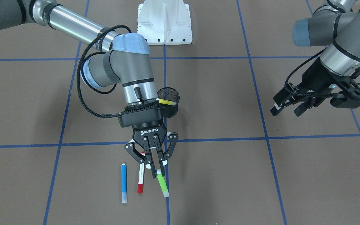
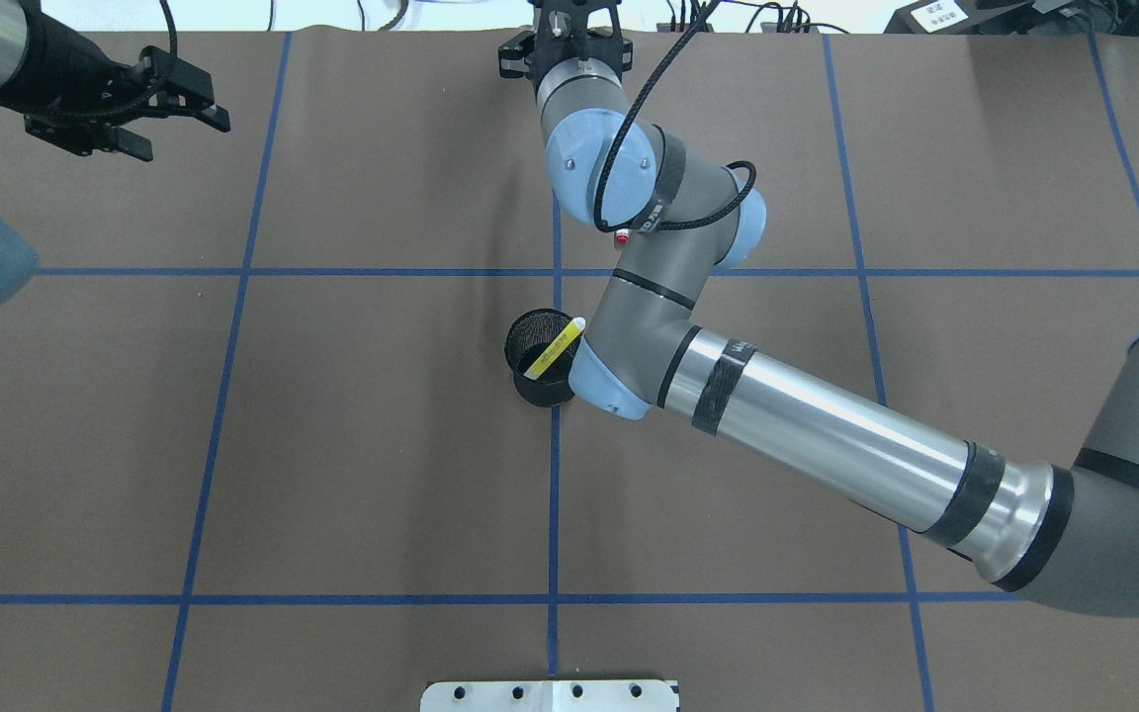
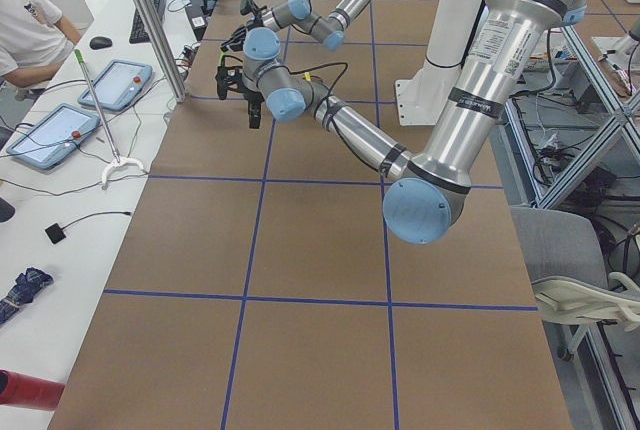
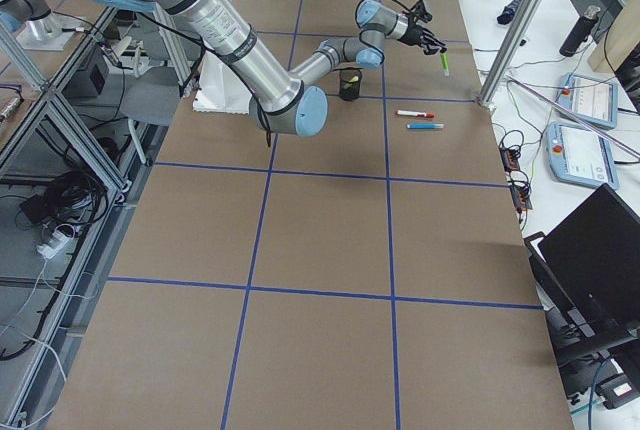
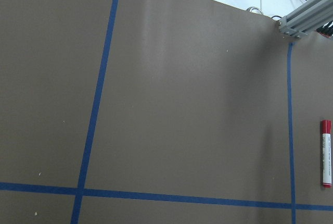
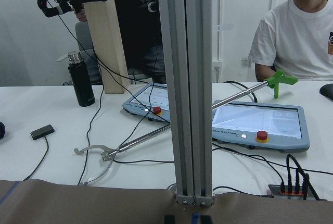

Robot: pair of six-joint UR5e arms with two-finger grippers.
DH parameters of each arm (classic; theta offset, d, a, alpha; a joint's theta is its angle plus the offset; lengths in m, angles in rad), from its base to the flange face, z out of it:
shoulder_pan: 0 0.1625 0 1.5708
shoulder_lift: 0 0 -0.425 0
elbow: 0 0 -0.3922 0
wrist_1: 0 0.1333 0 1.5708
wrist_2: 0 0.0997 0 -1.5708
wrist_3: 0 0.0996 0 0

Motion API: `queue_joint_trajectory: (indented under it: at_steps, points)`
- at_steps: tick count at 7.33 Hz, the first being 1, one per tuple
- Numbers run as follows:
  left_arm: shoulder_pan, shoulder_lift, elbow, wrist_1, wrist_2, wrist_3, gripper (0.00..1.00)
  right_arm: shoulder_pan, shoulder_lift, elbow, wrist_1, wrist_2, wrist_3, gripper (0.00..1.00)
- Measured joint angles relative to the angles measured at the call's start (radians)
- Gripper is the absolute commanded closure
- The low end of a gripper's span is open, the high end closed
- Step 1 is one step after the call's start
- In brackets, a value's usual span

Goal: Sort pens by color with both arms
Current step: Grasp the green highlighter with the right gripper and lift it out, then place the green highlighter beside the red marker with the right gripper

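Clamping the slim lime green marker pen [image 1: 162, 186] by its upper end in the clenched jaws of the black two-finger right gripper [image 1: 158, 175], lower centre of the front-facing frame. Lying just left of it, parallel and apart on the brown paper mat [image 1: 230, 175]: white-barrelled pen with red cap [image 1: 141, 179], then blue pen with pale end [image 1: 124, 182]. Hovering upper right, jaws released and empty: black left gripper [image 1: 286, 112], broad bare mat between. Shown from the right side: green pen hanging clear above the mat, near the table edge and the aluminium post [image 4: 520, 20]. Standing mid-frame overhead: black mesh cup [image 2: 538, 394] holding the leaning yellow pen [image 2: 558, 346].
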Motion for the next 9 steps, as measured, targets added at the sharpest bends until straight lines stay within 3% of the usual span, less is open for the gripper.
queue_joint_trajectory:
  at_steps: [3,7,8,9]
  points:
    - [0.0,0.009,-0.003,0.0,-0.001,0.002,0.01,-0.047,0.025,-0.106,0.007,-0.074,-0.007,1.0]
    - [0.0,0.009,-0.008,0.0,-0.001,0.001,0.01,-0.071,0.024,-0.143,0.007,-0.106,-0.01,1.0]
    - [0.0,0.009,-0.008,0.0,0.0,0.0,0.01,-0.073,0.02,-0.143,0.01,-0.112,-0.01,0.93]
    - [0.0,0.009,-0.008,0.0,0.0,0.0,0.01,-0.075,0.015,-0.14,0.015,-0.114,-0.01,0.42]
